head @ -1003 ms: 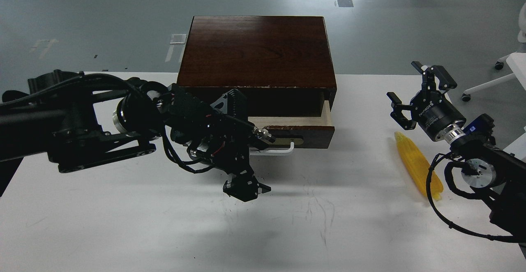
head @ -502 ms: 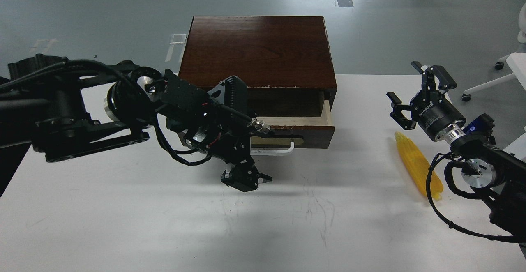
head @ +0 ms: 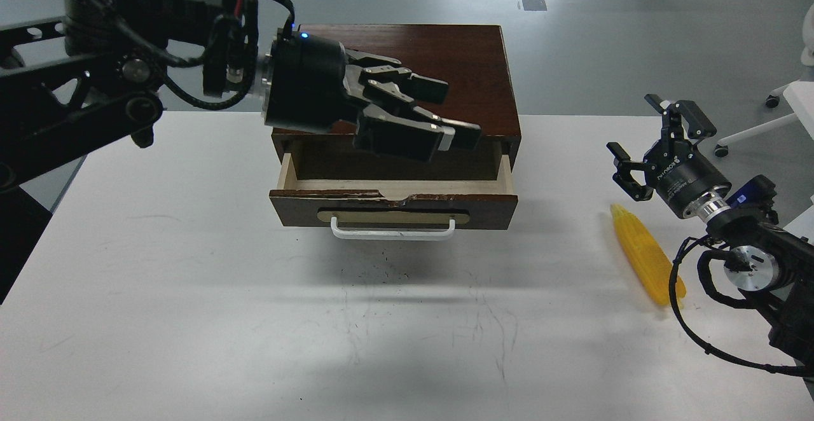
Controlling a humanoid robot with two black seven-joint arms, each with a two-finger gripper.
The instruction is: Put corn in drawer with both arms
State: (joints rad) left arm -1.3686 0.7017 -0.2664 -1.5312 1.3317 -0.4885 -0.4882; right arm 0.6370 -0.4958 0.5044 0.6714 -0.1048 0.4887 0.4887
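The yellow corn [head: 645, 252] lies on the white table at the right, its tip pointing away from me. The drawer [head: 394, 208] is pulled partway out of the dark-brown box [head: 474, 58]; it has a white handle [head: 393, 230], and its pale wood inside looks empty. My left gripper [head: 455, 112] hangs high over the box front and the drawer, fingers pointing right, open and empty. My right gripper [head: 652, 144] is open and empty, just above and behind the corn's far tip, not touching it.
The white table [head: 191, 294] runs wide in front of the drawer. My right arm's cable [head: 674, 281] loops beside the corn's near end. A white chair base [head: 772, 119] stands on the floor at the far right.
My left arm has swung up from in front of the drawer handle to above the box, uncovering the drawer front. My right gripper has shifted slightly to the right.
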